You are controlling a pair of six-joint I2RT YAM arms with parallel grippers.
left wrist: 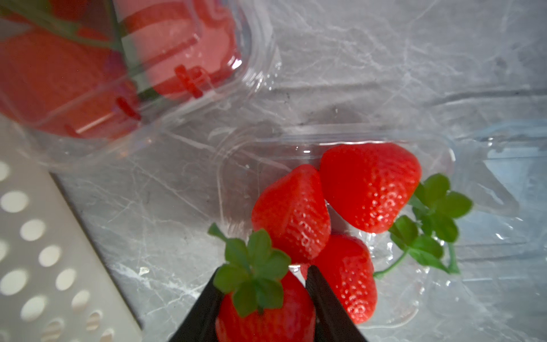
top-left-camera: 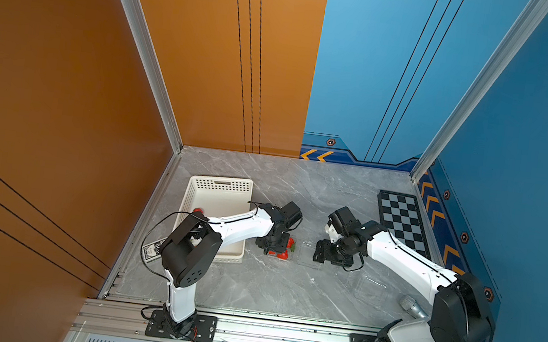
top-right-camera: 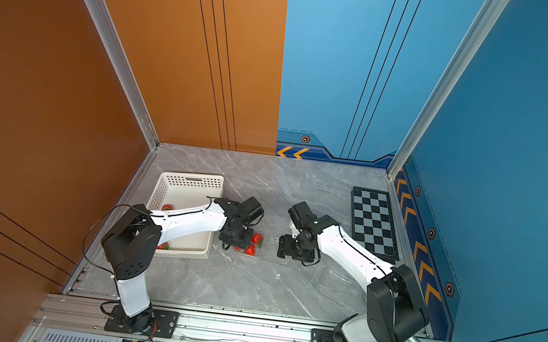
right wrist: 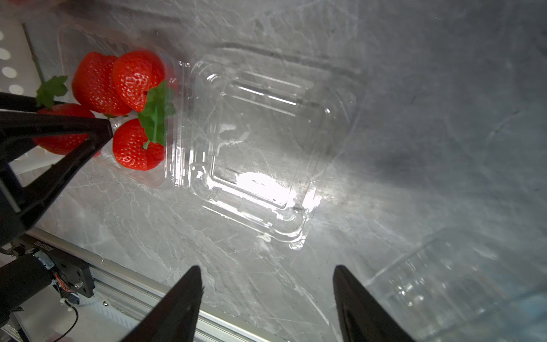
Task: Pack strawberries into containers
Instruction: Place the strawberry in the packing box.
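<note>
Table (top-left-camera: 269, 285): grey marble; it carried everything, and I took the white basket as my landmark.
Basket (top-left-camera: 219, 186): a couple of loose strawberries (top-right-camera: 167, 207) lay in it, which I judged to be the supply not yet packed.
Empty container (top-left-camera: 372, 287): well apart from the basket, probably waiting its turn.
Open container (right wrist: 254, 133): near the basket, with its lid flap lying flat on the far side so the tray faced my reach.
Filled container (left wrist: 118, 59): close by the basket, lid down over its berries, seemingly done.
Right claw (right wrist: 266, 268): jaws apart and holding nothing, it hovered beyond the lid flap, farther from the basket, likely ready to fold the flap over.
Left claw (left wrist: 265, 275): clamped on one strawberry (left wrist: 266, 322), cap up, at the tray's basket-side edge.
Packed strawberries (left wrist: 370, 186): three in the tray, touching one another, with room left on the basket side for a fourth.
</note>
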